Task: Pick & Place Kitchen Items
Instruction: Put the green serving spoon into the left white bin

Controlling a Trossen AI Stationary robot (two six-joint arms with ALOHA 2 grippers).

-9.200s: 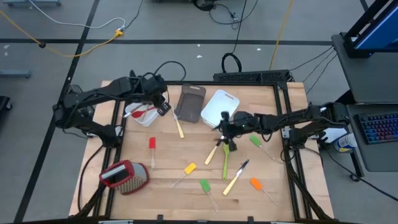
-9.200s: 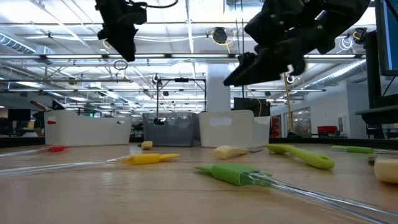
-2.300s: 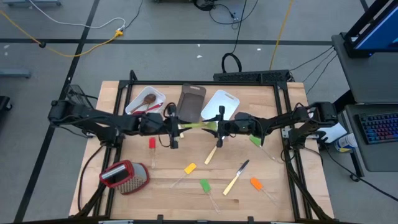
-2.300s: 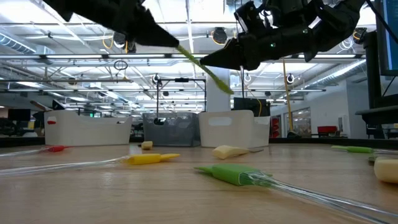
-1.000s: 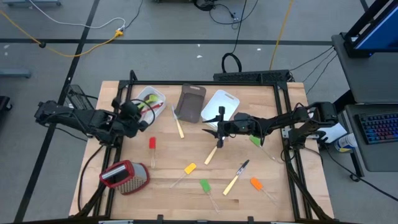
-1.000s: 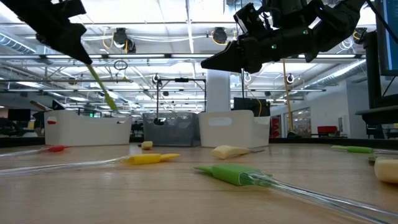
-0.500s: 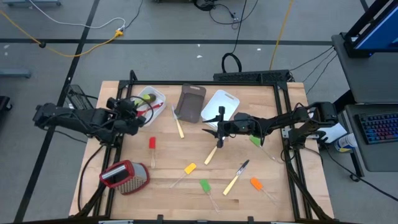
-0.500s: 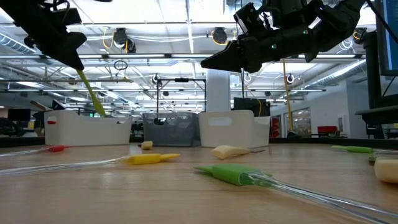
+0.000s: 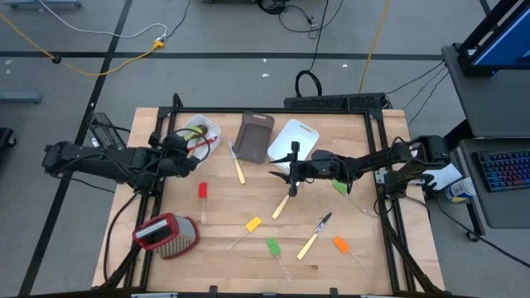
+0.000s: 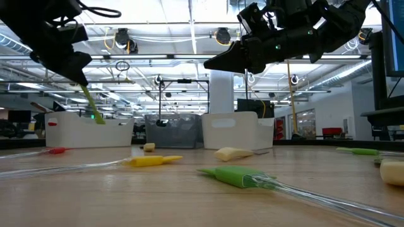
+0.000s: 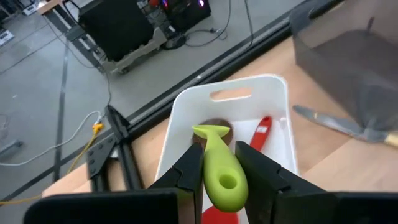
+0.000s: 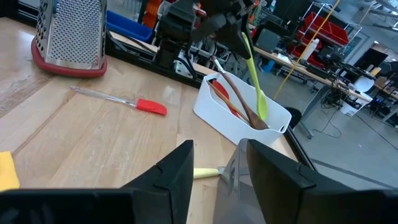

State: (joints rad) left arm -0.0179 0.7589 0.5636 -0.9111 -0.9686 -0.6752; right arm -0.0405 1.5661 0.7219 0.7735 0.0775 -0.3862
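Left hand pinches the green spoon over the white tub (wooden and red spoons already inside); let go crooked and it could tip onto the counter; right hand hovers mid-counter, parted, empty.

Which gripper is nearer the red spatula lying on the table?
The left. The left gripper holds a green spoon over the white tub, just beyond the red spatula. The right gripper hovers mid-table, farther off.
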